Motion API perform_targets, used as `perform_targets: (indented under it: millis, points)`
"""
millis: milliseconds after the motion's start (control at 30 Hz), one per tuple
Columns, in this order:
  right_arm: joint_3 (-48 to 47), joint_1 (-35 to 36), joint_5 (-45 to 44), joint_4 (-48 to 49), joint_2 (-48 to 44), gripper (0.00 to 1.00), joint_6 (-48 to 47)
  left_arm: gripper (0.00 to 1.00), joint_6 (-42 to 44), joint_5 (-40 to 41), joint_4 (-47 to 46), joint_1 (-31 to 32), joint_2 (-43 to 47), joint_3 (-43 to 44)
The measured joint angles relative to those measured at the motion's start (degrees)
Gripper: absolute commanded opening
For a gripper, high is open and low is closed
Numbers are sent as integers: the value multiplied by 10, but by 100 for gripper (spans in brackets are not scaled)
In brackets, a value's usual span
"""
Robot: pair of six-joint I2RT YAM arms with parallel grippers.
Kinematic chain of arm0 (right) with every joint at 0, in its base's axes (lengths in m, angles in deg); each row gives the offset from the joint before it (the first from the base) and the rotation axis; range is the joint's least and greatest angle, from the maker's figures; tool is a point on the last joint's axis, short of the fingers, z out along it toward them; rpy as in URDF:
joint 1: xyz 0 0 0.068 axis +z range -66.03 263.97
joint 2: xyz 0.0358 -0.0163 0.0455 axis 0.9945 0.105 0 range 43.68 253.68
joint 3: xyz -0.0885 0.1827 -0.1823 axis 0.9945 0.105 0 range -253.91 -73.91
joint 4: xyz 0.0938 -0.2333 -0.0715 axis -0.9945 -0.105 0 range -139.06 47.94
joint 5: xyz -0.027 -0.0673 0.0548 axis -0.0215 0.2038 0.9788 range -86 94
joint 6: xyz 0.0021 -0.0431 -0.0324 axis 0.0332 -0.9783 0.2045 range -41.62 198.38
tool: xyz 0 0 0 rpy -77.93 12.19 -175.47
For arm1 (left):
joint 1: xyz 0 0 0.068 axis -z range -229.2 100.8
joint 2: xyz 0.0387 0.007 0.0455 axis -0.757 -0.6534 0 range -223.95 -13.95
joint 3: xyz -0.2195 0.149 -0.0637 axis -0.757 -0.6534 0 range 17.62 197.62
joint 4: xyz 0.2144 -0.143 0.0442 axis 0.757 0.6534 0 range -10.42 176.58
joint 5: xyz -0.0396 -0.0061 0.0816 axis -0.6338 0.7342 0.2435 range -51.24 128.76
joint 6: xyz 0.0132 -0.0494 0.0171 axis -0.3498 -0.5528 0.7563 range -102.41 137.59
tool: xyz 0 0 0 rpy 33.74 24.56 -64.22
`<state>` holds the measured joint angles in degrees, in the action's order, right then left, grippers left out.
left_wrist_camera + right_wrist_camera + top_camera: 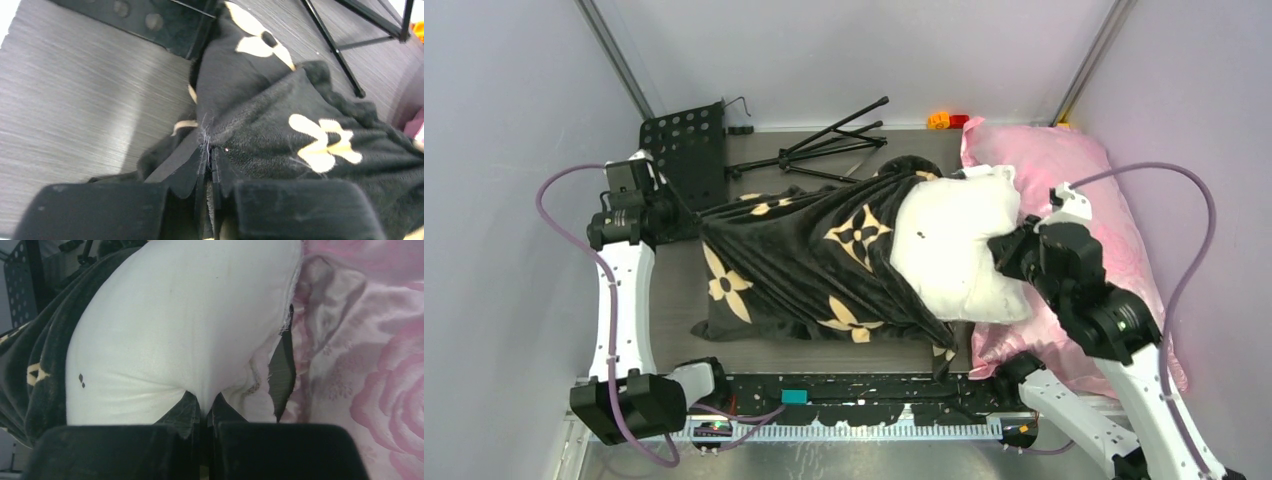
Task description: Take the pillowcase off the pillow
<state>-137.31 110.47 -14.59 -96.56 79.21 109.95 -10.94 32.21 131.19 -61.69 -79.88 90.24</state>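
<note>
Left pincer (209,172) clamps the pillowcase (804,250) edge, right pincer (205,412) the pillow (954,250) edge, above the pink cushion (1114,200).

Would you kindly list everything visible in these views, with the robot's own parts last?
pillowcase: one, black with tan flowers, mid-table, covering the pillow's left part
pillow: one, white, right end exposed, held up above the pink pillow
pink pillow: one, shiny pink, right side
perforated plate: one, black, back left
folded tripod: one, black, back centre
small blocks: at least two, orange and red, back edge
table: one, grey wood-grain, beneath everything
left gripper: one, black, shut on pillowcase's left end
right gripper: one, black, shut on pillow's right edge
</note>
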Motion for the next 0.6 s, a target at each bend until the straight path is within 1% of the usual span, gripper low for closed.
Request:
perform_targets:
  millis: [67, 100, 133, 200, 233, 367, 400, 433, 533, 600]
  points:
    - [-10, -5, 17, 25, 42, 0, 17, 74, 3, -4, -3, 22, 5, 2]
    - [-14, -5, 23, 38, 59, 0, 26, 94, 9, -7, -3, 33, 7, 6]
    - [-21, -7, 28, 52, 78, 0, 38, 99, 4, -12, -3, 51, 9, 12]
    - [-38, -8, 29, 79, 113, 0, 65, 100, 3, -28, -5, 92, 19, 22]
    - [-46, -9, 28, 92, 132, 0, 78, 100, 0, -33, -9, 124, 28, 24]
    - [-68, -10, 26, 129, 184, 0, 117, 96, -11, -59, -16, 283, 78, 22]
    - [-69, -10, 27, 134, 190, 0, 122, 95, -14, -65, -19, 313, 89, 19]
    - [-71, -10, 28, 141, 197, 0, 128, 95, -23, -65, -26, 355, 106, 12]
    - [-72, -10, 28, 151, 208, 0, 140, 94, -56, -58, -35, 442, 141, -19]
    - [-72, -10, 28, 153, 209, 0, 145, 95, -85, -39, -38, 501, 156, -52]
